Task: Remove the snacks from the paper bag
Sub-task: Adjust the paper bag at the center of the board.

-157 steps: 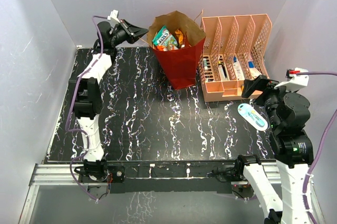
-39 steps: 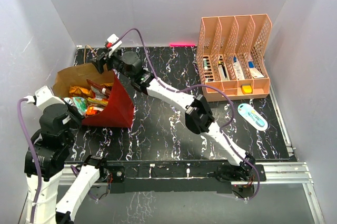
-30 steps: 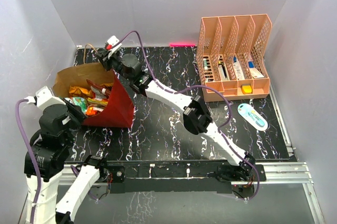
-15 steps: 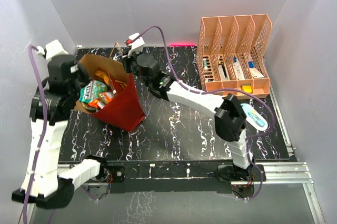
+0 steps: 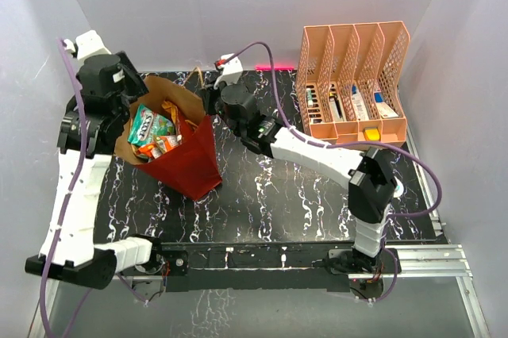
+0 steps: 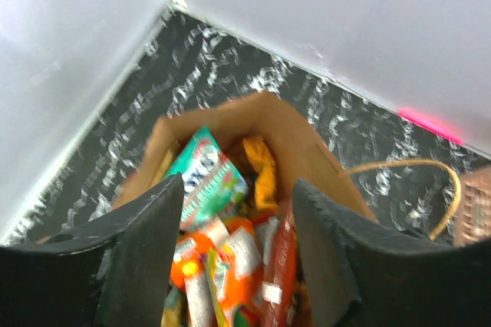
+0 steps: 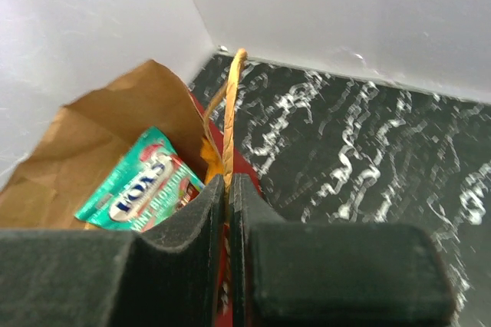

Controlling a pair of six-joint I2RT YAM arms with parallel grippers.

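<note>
The dark red paper bag (image 5: 189,165) stands tilted at the left of the table, its brown mouth facing up and to the left. Inside lie the snacks: a teal-green packet (image 5: 148,124) (image 6: 205,176) (image 7: 142,183) on top, with orange (image 6: 230,262) and red (image 6: 281,254) packets under it. My left gripper (image 5: 129,109) (image 6: 238,186) hangs open over the bag's mouth, with the packets showing between its fingers and nothing held. At the bag's right rim my right gripper (image 5: 208,101) (image 7: 229,183) is shut on a twisted paper handle (image 7: 232,112).
A peach file organiser (image 5: 353,84) with small items stands at the back right. The bag's held handle (image 6: 418,166) loops out over the black marbled table (image 5: 278,195). White walls close in on the left, back and right.
The bag, already tilted at the left a second ago, has shifted a little right. My left gripper has risen to the bag's mouth and opened.
</note>
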